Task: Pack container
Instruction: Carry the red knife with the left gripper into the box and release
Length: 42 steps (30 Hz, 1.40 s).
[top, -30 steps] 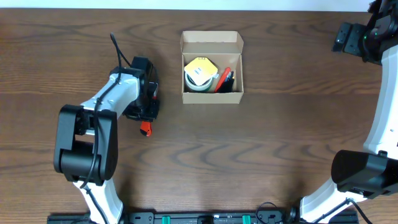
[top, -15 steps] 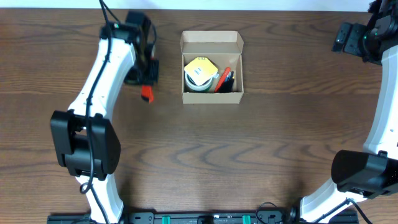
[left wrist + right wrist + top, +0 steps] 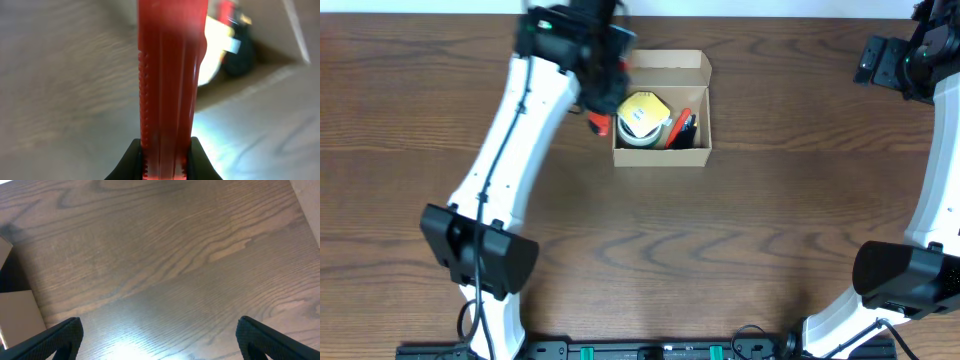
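left wrist only, red tool, ridged edge

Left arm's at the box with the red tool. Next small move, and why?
Probably shift right, over the opening: the left end effector is shut on the red tool, which hangs just outside the left wall of the container.

Robot lab setup: two arms flanking a dark wooden table.
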Motion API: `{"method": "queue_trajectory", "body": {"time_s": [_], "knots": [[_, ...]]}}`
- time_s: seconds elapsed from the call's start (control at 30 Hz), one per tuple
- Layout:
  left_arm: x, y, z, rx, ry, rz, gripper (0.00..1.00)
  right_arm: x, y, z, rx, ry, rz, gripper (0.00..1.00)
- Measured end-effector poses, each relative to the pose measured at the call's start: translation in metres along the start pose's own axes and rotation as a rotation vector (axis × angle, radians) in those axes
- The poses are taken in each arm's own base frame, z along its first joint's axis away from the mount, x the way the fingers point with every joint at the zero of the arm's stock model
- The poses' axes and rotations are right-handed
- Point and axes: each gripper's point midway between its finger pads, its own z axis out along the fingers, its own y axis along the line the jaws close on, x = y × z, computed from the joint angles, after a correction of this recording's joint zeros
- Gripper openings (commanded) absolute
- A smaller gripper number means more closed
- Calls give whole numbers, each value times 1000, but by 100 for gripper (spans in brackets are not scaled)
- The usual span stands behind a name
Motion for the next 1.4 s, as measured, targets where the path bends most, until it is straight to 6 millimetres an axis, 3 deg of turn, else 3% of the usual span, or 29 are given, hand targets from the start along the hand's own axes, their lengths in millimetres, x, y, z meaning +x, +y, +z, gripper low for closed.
{"method": "queue_trajectory", "body": {"time_s": [0.2, 0.53, 0.67, 0.97, 1.4], "knots": [[-4, -37, 1, 16, -7, 399, 6, 0, 0, 0, 0, 0, 0, 99], [-10, -59, 4, 9, -30, 865, 6, 0, 0, 0, 0, 0, 0, 99], [-10, -61, 22, 22, 4, 931, 6, 0, 0, 0, 0, 0, 0, 99], [-5, -56, 96, 27, 142, 988, 6, 0, 0, 0, 0, 0, 0, 99], [-18, -55, 116, -3, 114, 1007, 6, 0, 0, 0, 0, 0, 0, 99]]}}
